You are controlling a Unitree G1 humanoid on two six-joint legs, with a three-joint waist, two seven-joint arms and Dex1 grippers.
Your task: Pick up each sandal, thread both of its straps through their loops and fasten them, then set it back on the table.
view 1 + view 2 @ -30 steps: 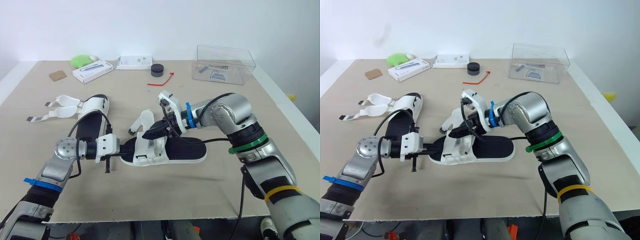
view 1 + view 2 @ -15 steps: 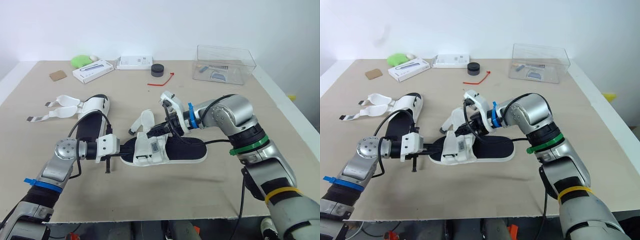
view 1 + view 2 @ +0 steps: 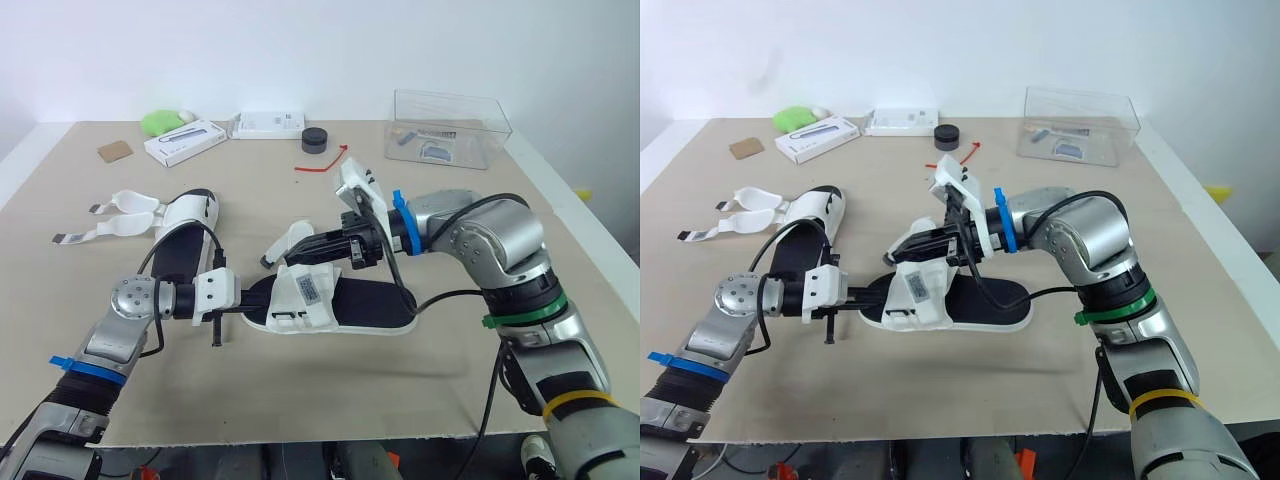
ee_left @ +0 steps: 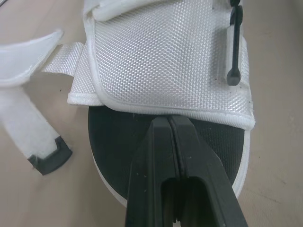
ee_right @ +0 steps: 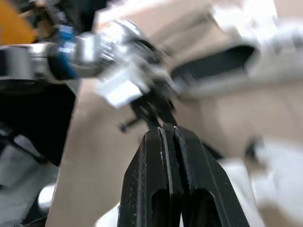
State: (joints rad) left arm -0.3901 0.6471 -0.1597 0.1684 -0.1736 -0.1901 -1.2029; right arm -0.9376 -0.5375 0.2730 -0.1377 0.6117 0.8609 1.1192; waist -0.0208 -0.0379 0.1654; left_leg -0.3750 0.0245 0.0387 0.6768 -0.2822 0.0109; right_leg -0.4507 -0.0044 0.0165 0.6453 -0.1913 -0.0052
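The near sandal (image 3: 372, 306), black sole with a white rim, lies mid-table with its white mesh upper (image 3: 303, 291) standing at its left end. A loose white strap (image 3: 288, 238) arches behind it. My left gripper (image 3: 250, 298) is shut, its tips lying on the black insole (image 4: 118, 137) right at the upper's edge (image 4: 165, 111). My right gripper (image 3: 303, 252) hovers just above the upper, beside the loose strap; its fingers (image 5: 161, 142) are shut, with no strap seen between them. The second sandal (image 3: 186, 235) lies at the left, its open straps (image 3: 115, 215) spread on the table.
A clear plastic box (image 3: 450, 125) stands at the back right. A black puck (image 3: 315, 140), a red tie (image 3: 322, 160), two white boxes (image 3: 185, 141) (image 3: 268, 124), a green object (image 3: 160, 122) and a brown card (image 3: 115, 150) line the back.
My right gripper was open around the upper and has shut. Its wrist has risen and drawn back to the right. The left arm and the sandals stay put.
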